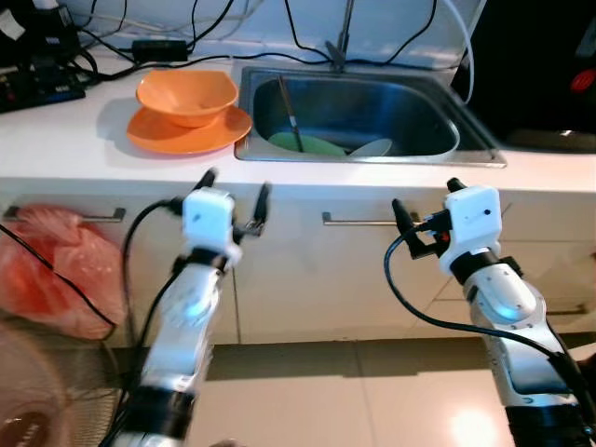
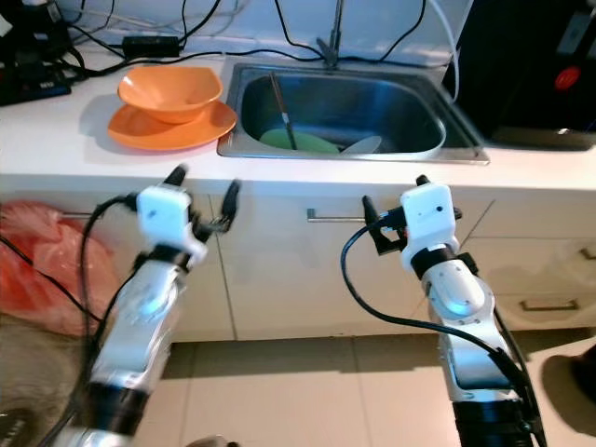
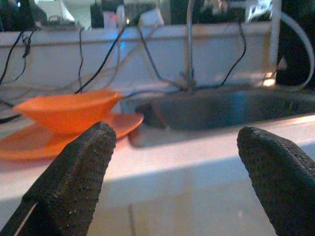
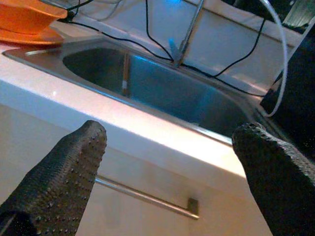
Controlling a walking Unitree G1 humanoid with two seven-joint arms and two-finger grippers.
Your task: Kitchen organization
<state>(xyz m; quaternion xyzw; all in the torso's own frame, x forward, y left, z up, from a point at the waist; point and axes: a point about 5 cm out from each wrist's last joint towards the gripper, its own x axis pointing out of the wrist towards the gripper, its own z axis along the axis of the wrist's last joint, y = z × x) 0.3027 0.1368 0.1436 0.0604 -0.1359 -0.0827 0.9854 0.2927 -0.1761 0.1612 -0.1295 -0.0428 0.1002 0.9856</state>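
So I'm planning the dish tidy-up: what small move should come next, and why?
Probably raise the left gripper up and forward toward the orange bowl on the orange plate. Both grippers are open and empty, in front of the counter edge; the left is nearer the bowl, the right gripper in front of the sink.

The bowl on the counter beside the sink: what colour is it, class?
Orange. The bowl sits on a matching orange plate, clearest in the left eye view.

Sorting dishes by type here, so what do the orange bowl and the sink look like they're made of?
Orange bowl: probably plastic or melamine, with an even opaque colour and soft sheen. Sink: stainless steel by its look, grey brushed metal with dull reflections.
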